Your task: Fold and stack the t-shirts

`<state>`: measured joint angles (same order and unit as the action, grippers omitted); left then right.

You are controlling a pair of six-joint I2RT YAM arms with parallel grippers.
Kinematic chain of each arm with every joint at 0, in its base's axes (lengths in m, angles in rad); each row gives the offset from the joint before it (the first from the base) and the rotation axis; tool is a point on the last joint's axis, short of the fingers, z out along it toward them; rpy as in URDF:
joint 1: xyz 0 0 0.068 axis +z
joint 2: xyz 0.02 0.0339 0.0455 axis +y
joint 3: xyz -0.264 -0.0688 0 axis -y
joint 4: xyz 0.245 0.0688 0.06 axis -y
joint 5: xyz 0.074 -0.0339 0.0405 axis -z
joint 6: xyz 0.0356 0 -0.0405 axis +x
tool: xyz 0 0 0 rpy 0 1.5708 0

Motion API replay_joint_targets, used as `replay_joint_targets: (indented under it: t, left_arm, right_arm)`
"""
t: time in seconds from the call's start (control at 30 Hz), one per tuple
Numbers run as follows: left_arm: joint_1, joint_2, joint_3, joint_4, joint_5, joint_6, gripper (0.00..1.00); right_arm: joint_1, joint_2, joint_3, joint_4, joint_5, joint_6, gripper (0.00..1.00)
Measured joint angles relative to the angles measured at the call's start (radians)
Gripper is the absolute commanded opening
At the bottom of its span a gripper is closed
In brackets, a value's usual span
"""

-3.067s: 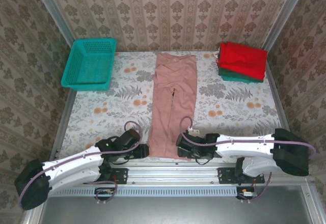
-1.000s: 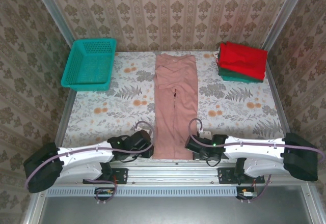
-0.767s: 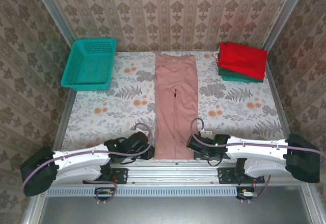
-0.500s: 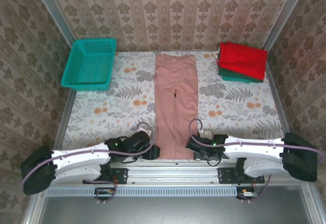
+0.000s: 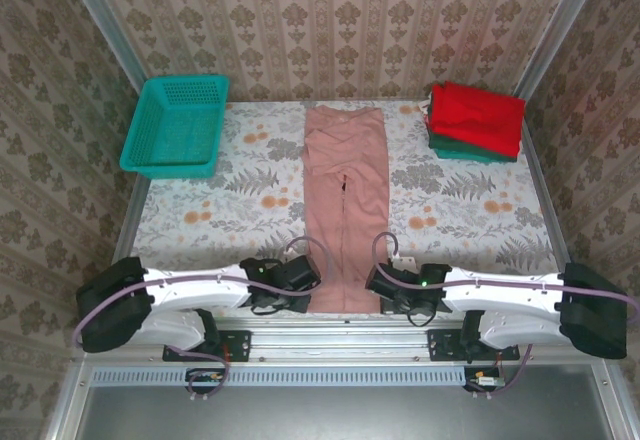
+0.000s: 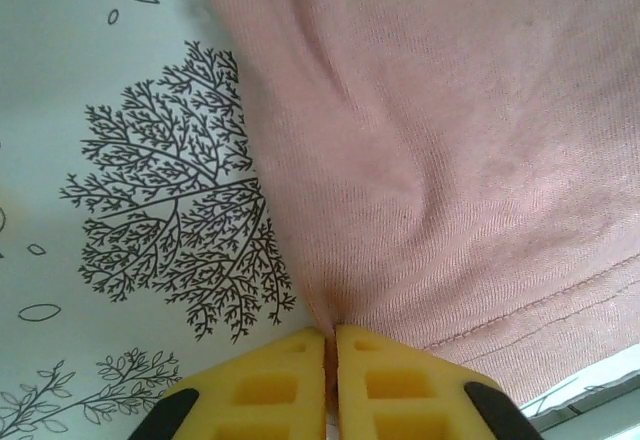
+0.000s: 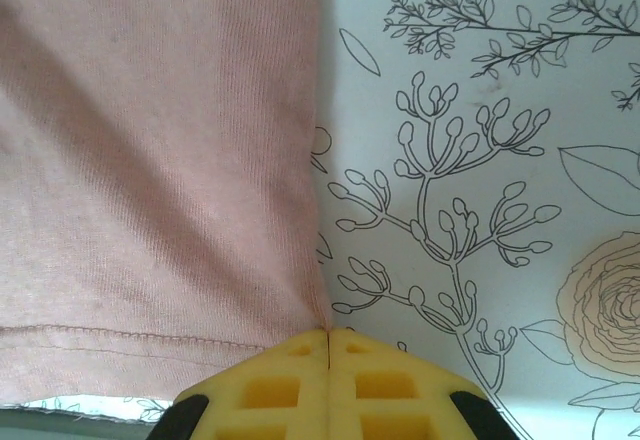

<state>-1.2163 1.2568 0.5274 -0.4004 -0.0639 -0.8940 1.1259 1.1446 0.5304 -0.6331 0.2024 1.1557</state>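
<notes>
A: Nearest the bases, what is the left gripper (image 6: pixel 330 332) doing?
B: Its yellow jaws are pressed together, nipping the near left corner of the pink tee (image 5: pixel 345 200). The cloth puckers right where they meet.
A: And the right gripper (image 7: pixel 328 334)?
B: Same on the other side. Its jaws are closed on the near right corner, at the side edge just above the hem stitching.
A: Where does the tee lie?
B: Flat down the middle of the table (image 5: pixel 220 222), folded into a long narrow strip running from the near edge to the far one.
A: Farther back?
B: A basket (image 5: pixel 165 168) sits at the far left corner, well apart from the tee. At the far right a folded red tee (image 5: pixel 478 112) rests on a folded green tee (image 5: pixel 468 151)
</notes>
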Motion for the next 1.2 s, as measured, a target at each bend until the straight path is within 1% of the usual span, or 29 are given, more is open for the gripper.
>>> replay_joint_targets:
  t: [0.03,0.07,0.4,0.67,0.7,0.77,0.83,0.93,0.97,1.0,1.07,1.1,1.13,1.2]
  left_arm:
    - [0.0,-0.014,-0.012,0.01,0.0,-0.001,0.01]
    - [0.0,-0.033,-0.029,0.026,0.003,-0.005,0.0]
    - [0.015,-0.147,-0.135,0.119,0.021,-0.027,0.0]
    - [0.047,-0.329,-0.24,0.132,0.034,-0.06,0.0]
    - [0.047,-0.338,-0.241,0.132,0.034,-0.061,0.08]
    - [0.047,-0.338,-0.241,0.133,0.035,-0.064,0.36]
    - [0.047,-0.333,-0.243,0.134,0.041,-0.073,0.4]
    - [0.047,-0.334,-0.245,0.16,0.056,-0.083,0.55]
    - [0.046,-0.336,-0.246,0.167,0.061,-0.085,0.65]
    - [0.045,-0.339,-0.247,0.178,0.068,-0.09,0.68]
    - [0.033,-0.347,-0.25,0.198,0.071,-0.096,0.7]
    - [0.025,-0.348,-0.254,0.208,0.067,-0.099,0.7]
    - [0.019,-0.348,-0.258,0.216,0.062,-0.1,0.68]
    - [0.013,-0.342,-0.267,0.226,0.048,-0.105,0.6]
  right_arm:
    - [-0.002,-0.005,-0.003,0.0,0.0,0.0,0.0]
    - [-0.003,-0.01,-0.005,0.0,0.0,0.0,0.0]
    - [-0.008,-0.023,-0.013,-0.003,0.0,0.0,0.0]
    - [-0.018,-0.039,-0.026,-0.001,-0.002,0.0,0.0]
    - [-0.018,-0.039,-0.028,0.003,-0.005,-0.001,0.0]
    - [-0.019,-0.037,-0.029,0.005,-0.008,-0.001,0.0]
    - [-0.02,-0.029,-0.029,0.004,-0.011,-0.001,0.0]
    - [-0.02,-0.019,-0.029,0.004,-0.016,-0.001,0.0]
    - [-0.02,-0.019,-0.029,0.004,-0.019,-0.001,0.02]
    - [-0.02,-0.019,-0.029,0.004,-0.019,0.0,0.05]
    - [-0.02,-0.02,-0.03,0.005,-0.024,0.0,0.1]
    - [-0.019,-0.023,-0.035,0.01,-0.029,0.003,0.12]
    - [-0.017,-0.026,-0.041,0.016,-0.034,0.003,0.13]
    - [-0.007,-0.027,-0.056,0.031,-0.045,0.009,0.13]
